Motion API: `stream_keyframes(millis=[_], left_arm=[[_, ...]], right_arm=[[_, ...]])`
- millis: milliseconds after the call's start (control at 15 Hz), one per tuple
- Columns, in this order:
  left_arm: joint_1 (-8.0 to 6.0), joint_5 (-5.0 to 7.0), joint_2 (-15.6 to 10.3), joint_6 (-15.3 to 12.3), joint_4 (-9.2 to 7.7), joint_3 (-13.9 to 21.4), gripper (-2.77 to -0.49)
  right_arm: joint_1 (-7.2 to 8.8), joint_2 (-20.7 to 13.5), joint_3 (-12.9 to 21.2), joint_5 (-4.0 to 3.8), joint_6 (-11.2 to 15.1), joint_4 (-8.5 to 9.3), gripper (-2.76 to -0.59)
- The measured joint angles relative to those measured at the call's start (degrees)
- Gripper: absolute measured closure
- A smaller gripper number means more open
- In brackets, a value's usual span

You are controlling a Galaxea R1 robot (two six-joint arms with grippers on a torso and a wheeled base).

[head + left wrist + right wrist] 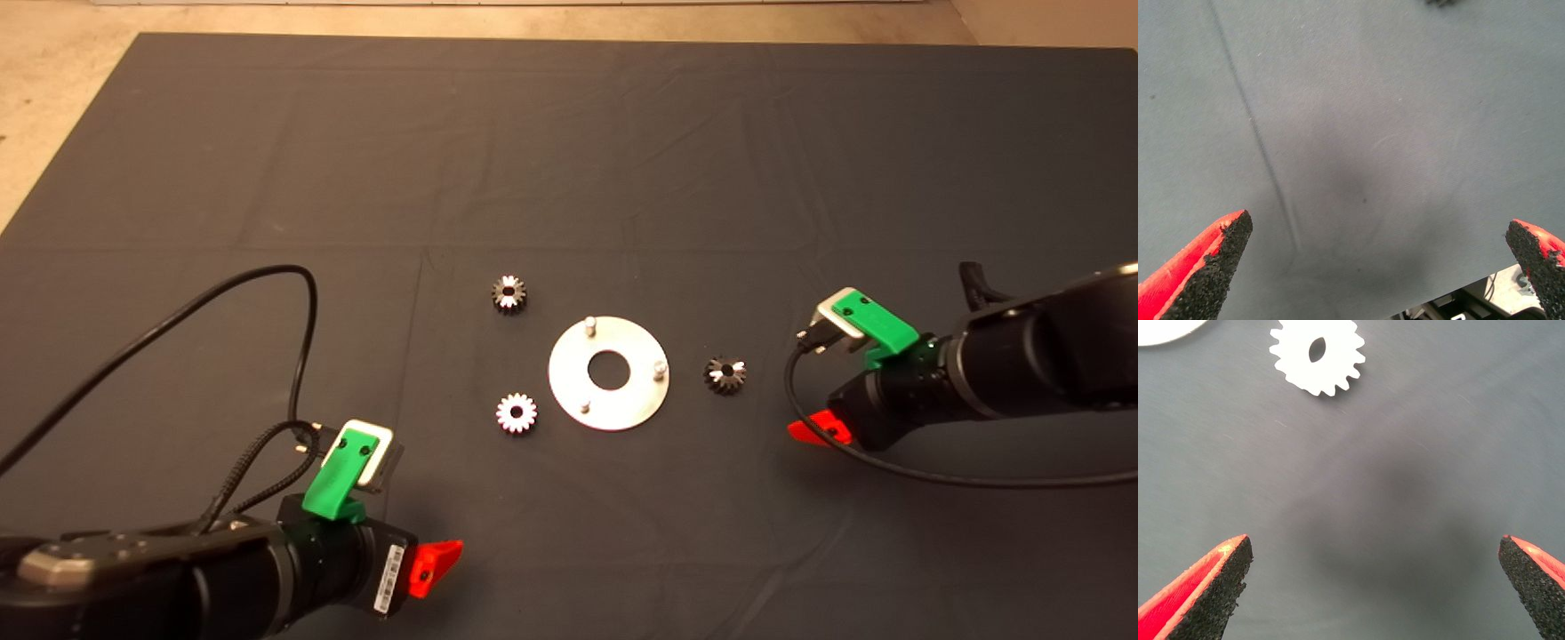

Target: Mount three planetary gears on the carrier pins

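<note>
While gears [516, 413] lie loose (three), pins [589, 324] seemingly bare, fingers [1211, 593] spread.

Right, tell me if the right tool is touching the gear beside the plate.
Apart. The right wrist view shows bare mat between the open right tool and the gear.

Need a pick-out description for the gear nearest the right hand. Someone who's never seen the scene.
Start at the shiny round plate with three pins in the middle of the dark mat. The gear lies flat just off the plate's edge on the side toward the right hand. It is alone there and looks dark in the head view, while the two other gears sit together on the opposite side.
</note>
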Motion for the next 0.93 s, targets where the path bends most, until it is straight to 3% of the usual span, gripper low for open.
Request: stream_keyframes(millis=[133, 333, 533, 667, 733, 867, 933], left_arm=[[0.0, 0.06, 0.1, -0.1, 0.0, 0.0, -2.76], [0.0, -0.01, 1.0, -0.1, 0.52, 0.0, -2.76], [0.0, 0.07, 1.1, -0.1, 0.87, 0.0, -2.76], [0.0, 0.03, 1.4, -0.1, 1.19, 0.0, -2.76], [0.0, 0.01, 1.7, -0.1, 1.3, 0.0, -2.76], [0.01, -0.01, 1.9, -0.1, 1.4, 0.0, -2.76], [0.0, 0.03, 1.9, -0.1, 1.41, 0.0, -2.76]], right_arm=[[-0.23, 0.5, -0.9, 0.41, 0.0, 0.0, -2.75], [-1.27, 2.6, -5.1, -0.06, -0.5, 0.0, -2.75], [-1.41, 5.2, -7.6, 0.58, -1.1, 0.0, -2.75], [-2.33, 5.9, -9.6, 0.43, -1.6, 0.0, -2.75], [-2.82, 6.6, -10.2, 0.69, -1.8, 0.0, -2.75], [-2.95, 8.4, -10.9, 2.23, -2.0, 0.0, -2.75], [-2.95, 8.8, -11.0, 2.56, -2.0, 0.0, -2.75]])
